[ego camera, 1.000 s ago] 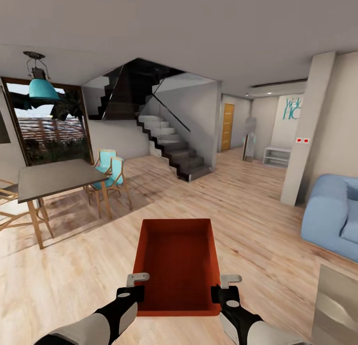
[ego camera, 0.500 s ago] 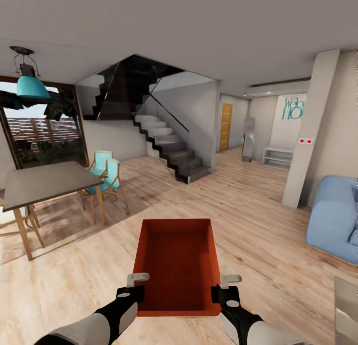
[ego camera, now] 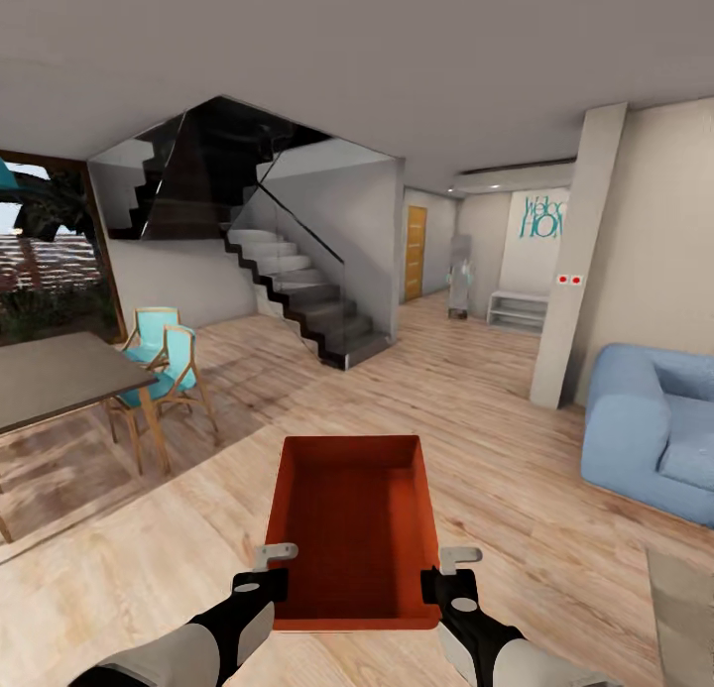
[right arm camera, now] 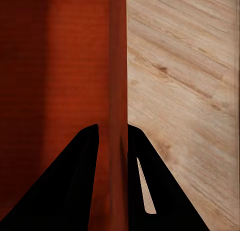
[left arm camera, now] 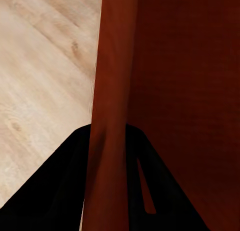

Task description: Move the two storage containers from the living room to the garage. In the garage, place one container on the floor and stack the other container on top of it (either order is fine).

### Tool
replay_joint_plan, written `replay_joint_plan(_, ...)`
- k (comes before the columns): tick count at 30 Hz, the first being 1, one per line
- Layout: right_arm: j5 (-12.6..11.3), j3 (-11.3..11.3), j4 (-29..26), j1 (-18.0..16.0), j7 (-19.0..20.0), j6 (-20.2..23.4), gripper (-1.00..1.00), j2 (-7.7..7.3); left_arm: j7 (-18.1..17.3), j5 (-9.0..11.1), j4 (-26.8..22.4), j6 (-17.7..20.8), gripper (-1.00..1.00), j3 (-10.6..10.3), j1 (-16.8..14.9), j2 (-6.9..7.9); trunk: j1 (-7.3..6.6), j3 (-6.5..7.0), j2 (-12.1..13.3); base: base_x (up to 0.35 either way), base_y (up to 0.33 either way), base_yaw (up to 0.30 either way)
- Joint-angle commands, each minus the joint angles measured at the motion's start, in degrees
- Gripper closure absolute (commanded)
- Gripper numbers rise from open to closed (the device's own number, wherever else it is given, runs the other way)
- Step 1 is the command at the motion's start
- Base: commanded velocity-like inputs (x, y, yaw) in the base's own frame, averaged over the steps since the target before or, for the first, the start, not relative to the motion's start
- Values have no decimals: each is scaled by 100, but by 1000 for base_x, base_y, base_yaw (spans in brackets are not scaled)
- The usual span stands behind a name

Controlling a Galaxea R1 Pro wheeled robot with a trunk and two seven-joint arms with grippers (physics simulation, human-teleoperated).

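left pincer (ego camera: 266, 570), right pincer (ego camera: 448, 574), both clamped

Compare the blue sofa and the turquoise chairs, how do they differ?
The sofa is bulky, rounded and fully padded, sitting low on the wood floor at the right; the chairs are slim, with thin wooden legs and frames, standing by the dining table at the left. Sofa is pale blue, chairs turquoise. Both are empty seats.

The light wood-plank floor (ego camera: 476, 409) carries a dining table (ego camera: 55, 378), turquoise chairs (ego camera: 164, 355) and blue sofa (ego camera: 654, 429).
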Motion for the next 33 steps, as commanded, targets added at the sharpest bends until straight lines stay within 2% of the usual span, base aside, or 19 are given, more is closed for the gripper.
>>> replay_joint_plan(1,8,-202,-1,-5,-1,0,100,3,41,6,-6,-22,100,331,-6,109,4,-8,-5,321,98,-233)
replay_joint_plan(9,8,-202,-3,-6,2,0,100,0,41,4,-6,-22,100,331,-6,109,4,-8,-5,321,98,-181)
replay_joint_plan(33,16,-202,-1,-7,1,6,100,2,41,1,-6,-22,100,331,-6,109,4,-8,-5,321,98,-9)
